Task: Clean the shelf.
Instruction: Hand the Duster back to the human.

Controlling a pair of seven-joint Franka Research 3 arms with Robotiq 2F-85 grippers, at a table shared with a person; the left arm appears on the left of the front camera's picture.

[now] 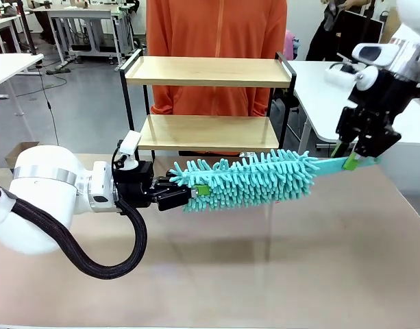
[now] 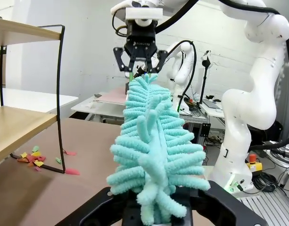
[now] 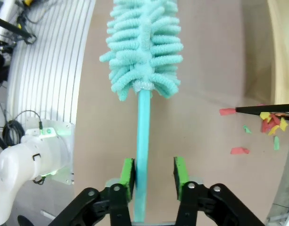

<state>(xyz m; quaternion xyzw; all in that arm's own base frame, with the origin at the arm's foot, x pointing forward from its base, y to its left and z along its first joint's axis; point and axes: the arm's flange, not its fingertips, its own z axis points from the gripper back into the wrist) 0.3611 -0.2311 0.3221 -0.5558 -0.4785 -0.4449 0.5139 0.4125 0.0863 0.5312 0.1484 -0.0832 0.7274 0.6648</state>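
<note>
The shelf point(image 1: 208, 71) is a two-tier rack of light wooden boards in a black frame, standing at the table's far edge. A turquoise fluffy duster point(image 1: 251, 179) hangs level above the table in front of it. My left gripper point(image 1: 194, 193) is shut on the tip of the duster's fluffy head point(image 2: 151, 141). My right gripper point(image 1: 353, 159) stands open around the duster's thin handle point(image 3: 143, 122); the green pads point(image 3: 180, 172) are apart, with a gap on one side of the handle. The left wrist view shows the right gripper point(image 2: 140, 70) at the duster's far end.
A person in an orange top point(image 1: 216, 27) stands behind the shelf. Small coloured paper scraps point(image 2: 33, 157) lie on the brown table by the shelf's foot point(image 3: 271, 122). White tables point(image 1: 333, 82) stand to the right and left beyond.
</note>
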